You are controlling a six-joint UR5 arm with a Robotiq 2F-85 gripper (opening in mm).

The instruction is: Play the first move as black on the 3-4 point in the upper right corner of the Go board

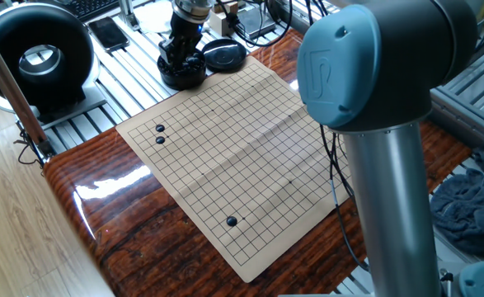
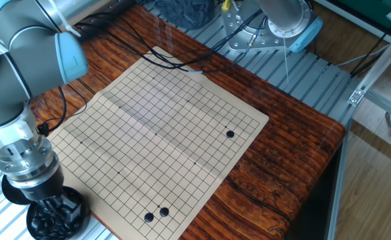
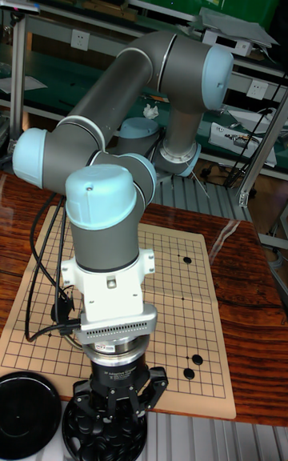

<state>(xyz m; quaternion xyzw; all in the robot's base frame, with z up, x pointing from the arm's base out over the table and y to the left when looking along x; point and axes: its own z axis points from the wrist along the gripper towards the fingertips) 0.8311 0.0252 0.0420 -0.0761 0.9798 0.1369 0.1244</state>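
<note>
End effector (image 3: 117, 411) sits down in the bowl of black stones (image 2: 56, 217), at the near edge of the Go board (image 2: 156, 127); we can't tell if it's gripping a stone. Three black stones already on the board. Target corner lies across the board.

The board (image 1: 225, 140) is pale tan, ruled with a fine black grid. Three black stones lie on it: a pair (image 1: 160, 134) and a single one (image 1: 231, 221). The counter (image 1: 126, 223) is glossy reddish-brown wood with dark streaky grain and white glare. The bowl (image 1: 182, 73) is black and filled with black stones; its lid (image 1: 224, 54) is black too. The arm (image 3: 120, 133) is grey metal with light blue caps and a white collar above the black pincer (image 3: 117, 401). The rails (image 2: 302, 73) are silver, the cloth (image 1: 472, 206) blue-grey, and the cables (image 2: 148, 57) black.
</note>
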